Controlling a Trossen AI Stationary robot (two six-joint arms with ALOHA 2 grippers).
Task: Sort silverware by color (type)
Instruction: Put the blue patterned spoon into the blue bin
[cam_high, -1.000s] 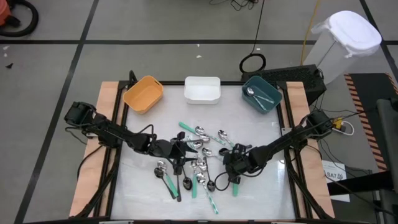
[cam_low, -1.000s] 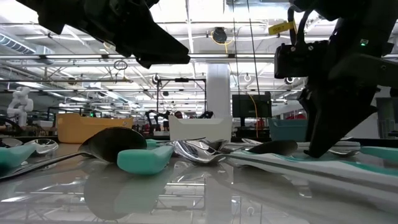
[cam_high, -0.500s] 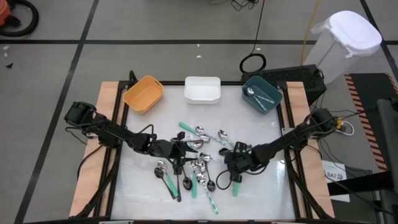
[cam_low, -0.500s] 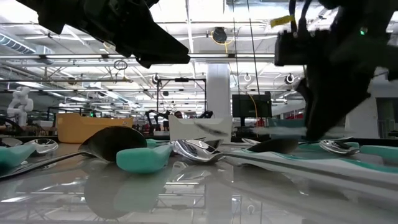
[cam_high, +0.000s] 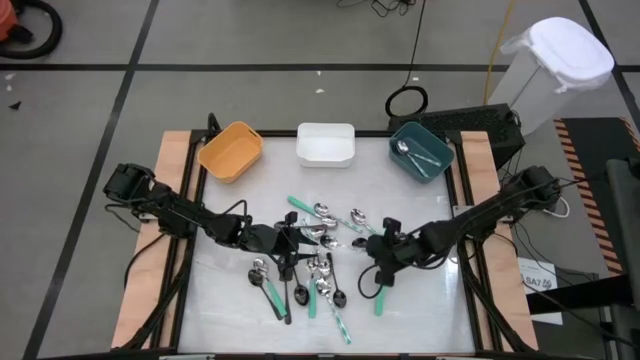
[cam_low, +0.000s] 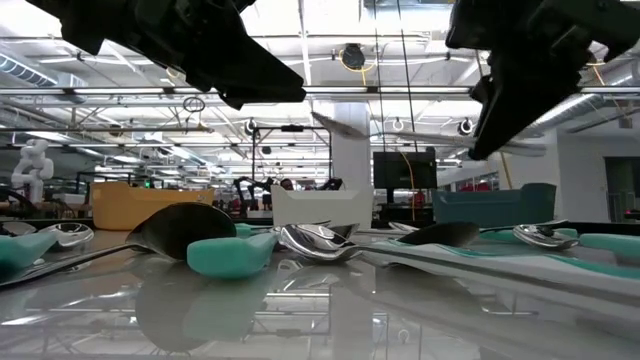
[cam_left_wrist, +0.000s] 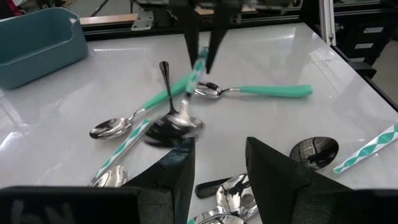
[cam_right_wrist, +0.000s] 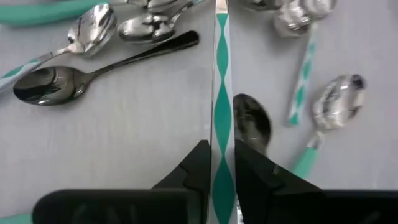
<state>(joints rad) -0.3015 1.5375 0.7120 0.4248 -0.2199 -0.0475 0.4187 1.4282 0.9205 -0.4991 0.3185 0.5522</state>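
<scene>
A heap of spoons (cam_high: 318, 252) with black, mint-green and patterned handles lies mid-table. My right gripper (cam_right_wrist: 222, 149) hangs above the heap's right side (cam_high: 380, 255), shut on a spoon with a white-and-green diamond-patterned handle (cam_right_wrist: 221, 93). That spoon also shows in the left wrist view, its bowl (cam_left_wrist: 179, 121) blurred. My left gripper (cam_left_wrist: 217, 165) stands open over the heap's left part (cam_high: 290, 243), with nothing between its fingers. My right gripper pinches the patterned handle (cam_right_wrist: 222, 171) between its two fingers, near the end away from the bowl. The fingers (cam_left_wrist: 193, 37) slant down from above and the handle lies across them. The spoon hangs nearly level, clear of the table.
An orange bin (cam_high: 231, 151), a white bin (cam_high: 325, 144) and a teal bin (cam_high: 420, 152) stand along the far edge; the teal one holds spoons. A mint-handled spoon (cam_left_wrist: 273, 91) lies alone right of the heap. Bare table shows near the front corners.
My right gripper has gone up from the table with the patterned spoon. The spoon, which lay low among the others, now hangs well above them, clear of the table.
</scene>
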